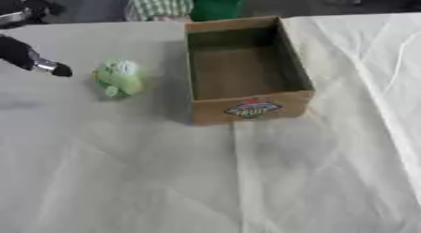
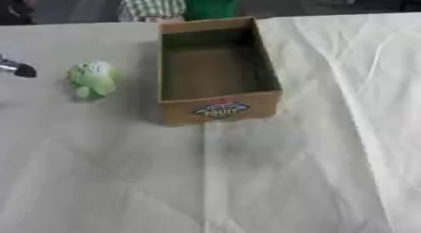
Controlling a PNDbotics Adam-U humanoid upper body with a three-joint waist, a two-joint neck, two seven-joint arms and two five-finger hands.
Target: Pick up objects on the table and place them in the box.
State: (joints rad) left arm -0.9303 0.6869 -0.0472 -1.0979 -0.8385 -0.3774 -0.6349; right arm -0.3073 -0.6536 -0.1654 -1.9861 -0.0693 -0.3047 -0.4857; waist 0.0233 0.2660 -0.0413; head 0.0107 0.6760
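A small green plush toy (image 1: 118,77) lies on the cloth-covered table, just left of an open cardboard box (image 1: 246,107). The box stands upright with a coloured logo on its near wall, and I see nothing inside it. Only a black and silver part of my left hand (image 1: 37,62) shows, coming in from the left edge. Its tip stops a short way left of the toy without touching it. My right hand is out of both views.
A pale creased cloth (image 1: 206,180) covers the whole table. The far table edge runs right behind the box, with a green container (image 1: 215,5) beyond it. Broad bare cloth lies in front of and to the right of the box.
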